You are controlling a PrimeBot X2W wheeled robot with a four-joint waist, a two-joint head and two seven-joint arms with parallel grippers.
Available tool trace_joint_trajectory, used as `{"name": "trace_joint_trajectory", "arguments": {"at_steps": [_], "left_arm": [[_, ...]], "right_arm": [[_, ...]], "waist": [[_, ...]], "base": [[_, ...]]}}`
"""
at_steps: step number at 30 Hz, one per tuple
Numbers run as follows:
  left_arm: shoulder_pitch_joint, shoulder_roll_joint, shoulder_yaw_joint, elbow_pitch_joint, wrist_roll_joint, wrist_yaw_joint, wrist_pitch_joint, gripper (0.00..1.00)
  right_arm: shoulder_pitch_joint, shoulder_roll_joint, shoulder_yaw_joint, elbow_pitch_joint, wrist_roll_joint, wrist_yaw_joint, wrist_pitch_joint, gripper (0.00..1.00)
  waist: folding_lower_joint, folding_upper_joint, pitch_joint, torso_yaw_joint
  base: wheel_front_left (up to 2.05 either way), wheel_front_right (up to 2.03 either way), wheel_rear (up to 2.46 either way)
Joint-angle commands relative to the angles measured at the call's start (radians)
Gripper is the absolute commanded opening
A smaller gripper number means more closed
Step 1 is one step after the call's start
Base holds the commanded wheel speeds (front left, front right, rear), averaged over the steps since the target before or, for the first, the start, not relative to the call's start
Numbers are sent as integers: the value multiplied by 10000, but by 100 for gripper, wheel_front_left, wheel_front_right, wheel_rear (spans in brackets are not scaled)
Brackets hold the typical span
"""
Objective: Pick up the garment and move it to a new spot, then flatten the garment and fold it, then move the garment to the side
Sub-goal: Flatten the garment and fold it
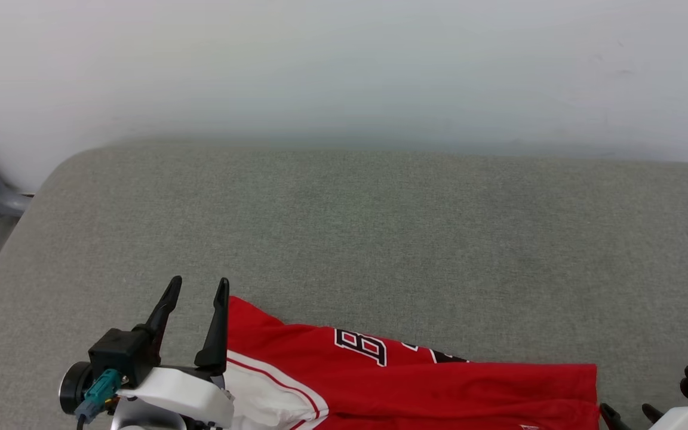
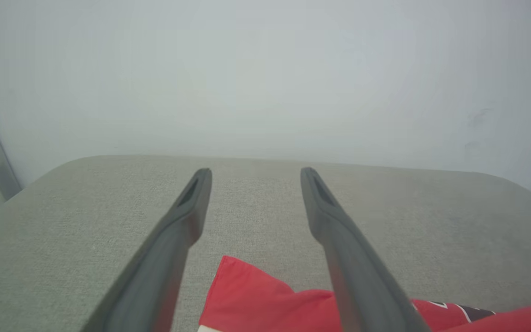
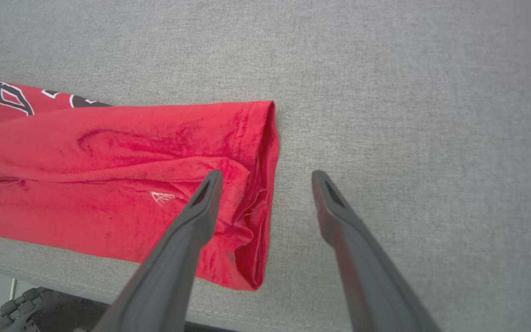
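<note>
You're seeing the red jersey T-shirt with white sleeve and black numerals (image 1: 439,385) lying in a long strip along the grey fabric surface's (image 1: 344,239) near edge. Left gripper (image 1: 199,280) and right gripper (image 3: 268,174) are standing wide open, gripping nothing, one at each end.

Grey fabric-covered surface (image 1: 380,239), folded red garment (image 1: 439,388) flat along its near edge.

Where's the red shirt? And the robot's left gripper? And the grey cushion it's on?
red shirt (image 1: 451,391), head view, on its red body.
left gripper (image 1: 199,282), head view, midway between its two fingertips.
grey cushion (image 1: 380,227), head view, on a bare patch.
</note>
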Motion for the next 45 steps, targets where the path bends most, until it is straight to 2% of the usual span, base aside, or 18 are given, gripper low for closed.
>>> {"name": "trace_joint_trajectory", "arguments": {"at_steps": [1, 13, 20, 21, 22, 23, 31, 35, 40, 45], "left_arm": [[116, -29, 73, -105, 160, 56, -60, 100], [58, -484, 321, -775, 912, -205, -51, 100], [-136, -775, 435, -679, 1166, -466, -51, 100], [-139, -805, 455, -643, 1202, -505, -51, 100], [-115, -811, 468, -603, 1226, -549, -51, 100], [-80, -820, 494, -576, 1260, -561, -51, 100], [214, -722, 608, -394, 1520, -596, -52, 100], [351, -653, 658, -449, 1528, -524, -49, 100], [457, -619, 653, -468, 1504, -457, -17, 100], [524, -652, 607, -518, 1471, -408, -21, 100]], "right_arm": [[24, -47, 39, 77, -24, -8, 70, 100], [-733, 48, 423, 1491, 139, -8, 121, 100], [-775, 180, 923, 2605, 638, -5, 1224, 100], [-765, 204, 977, 2666, 718, -3, 1345, 48], [-753, 213, 1019, 2671, 761, -3, 1375, 11], [-743, 228, 1032, 2660, 786, -2, 1389, 0], [-1303, -148, 916, 1856, 843, -7, 1080, 0], [-1513, -370, 690, 1538, 751, -8, 1302, 0], [-1589, -469, 115, 1384, 555, -10, 1622, 0], [-1432, -524, -1251, 1351, 318, -8, 2105, 0]], "waist": [[0, -1, 92, 119], [0, -1, 1134, 684], [0, -1, 1408, 791], [0, -1, 1385, 794], [0, -1, 1355, 788], [0, -1, 1321, 770], [0, -1, 815, 476], [0, -1, 587, 274], [0, -1, 434, 126], [0, -1, 341, 35]], "base": [[0, 0, 0], [0, 0, 0], [0, 0, 0], [0, 0, 0], [0, 0, 0], [0, 0, 0], [0, 0, 0], [0, 0, 0], [0, 0, 0], [0, 0, 0]]}}
